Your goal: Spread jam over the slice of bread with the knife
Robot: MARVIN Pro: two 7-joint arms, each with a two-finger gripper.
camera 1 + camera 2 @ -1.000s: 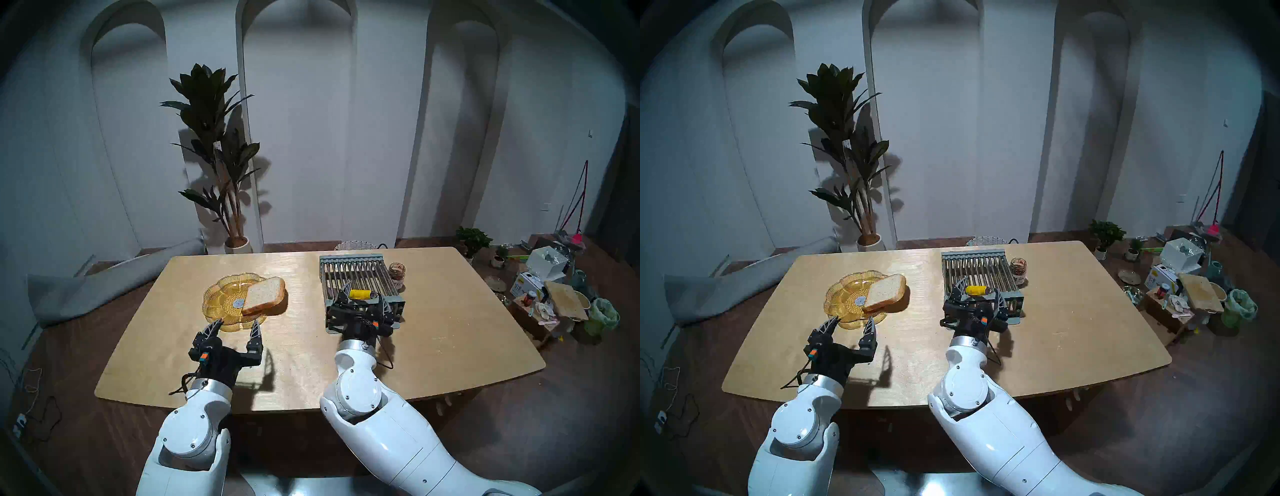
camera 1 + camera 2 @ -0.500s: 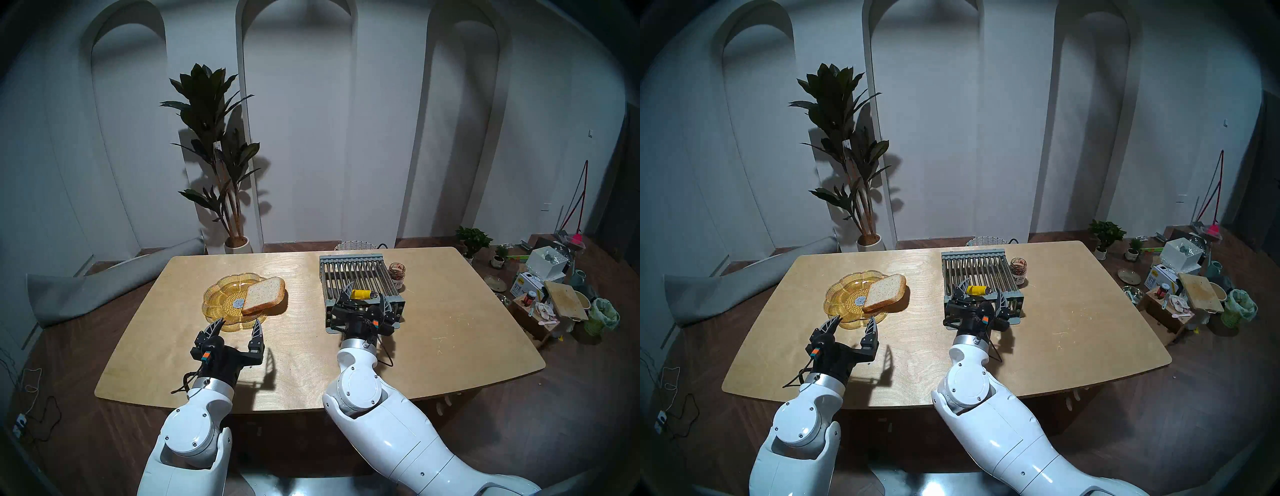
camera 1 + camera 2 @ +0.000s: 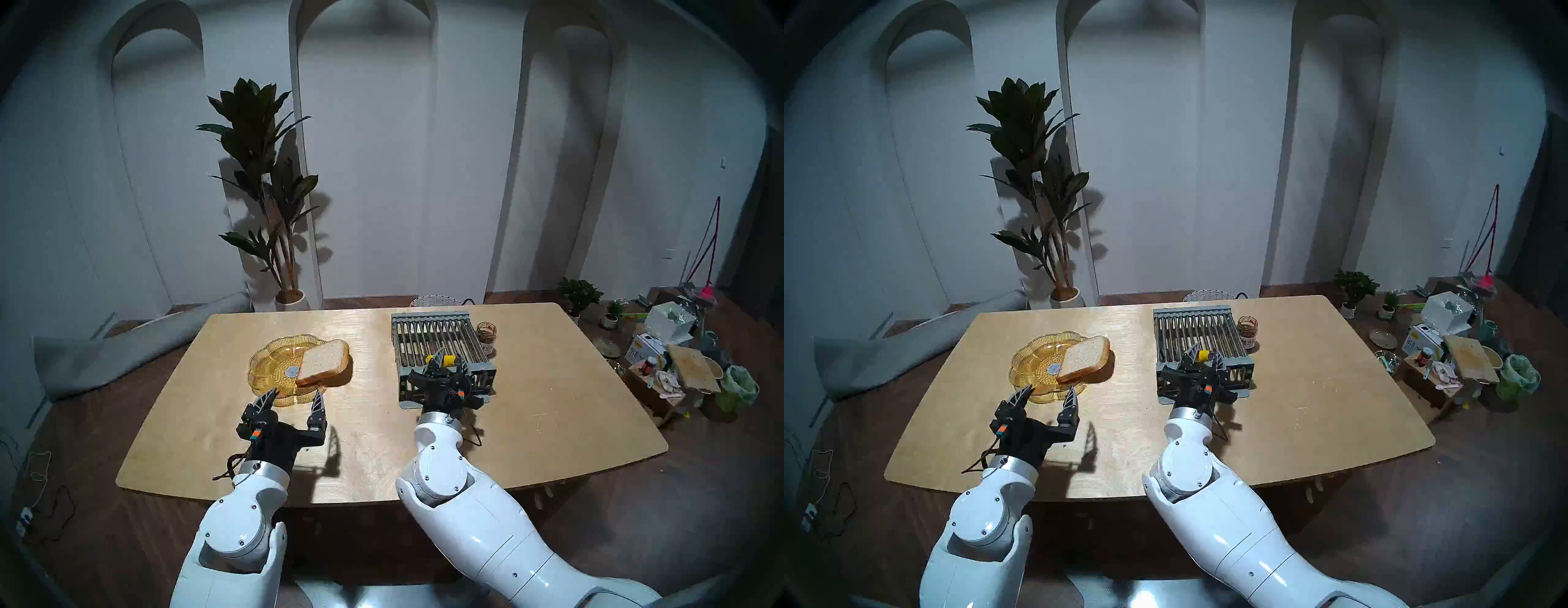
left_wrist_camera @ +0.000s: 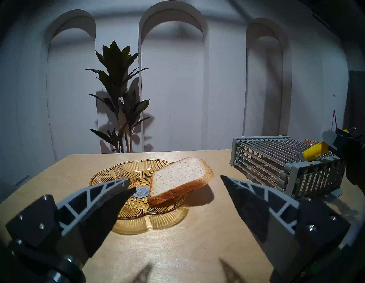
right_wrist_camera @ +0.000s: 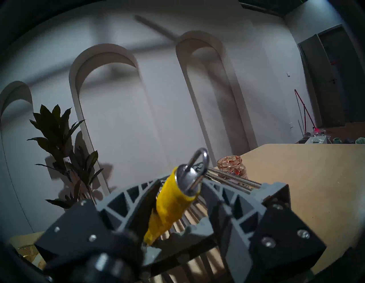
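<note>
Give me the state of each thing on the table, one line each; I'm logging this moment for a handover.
slice of bread: plain, no jam, propped tilted on the dish rim.
amber glass dish: upright on the table.
knife: yellow handle between the right gripper's fingers, on the rack.
metal rack: standing on the table.
jam jar: upright, lid off, beside the rack.
left gripper: open, empty.
right gripper: closing around the knife handle.

Right end effector (image 3: 443, 361) — narrower around knife (image 3: 447, 361)
</note>
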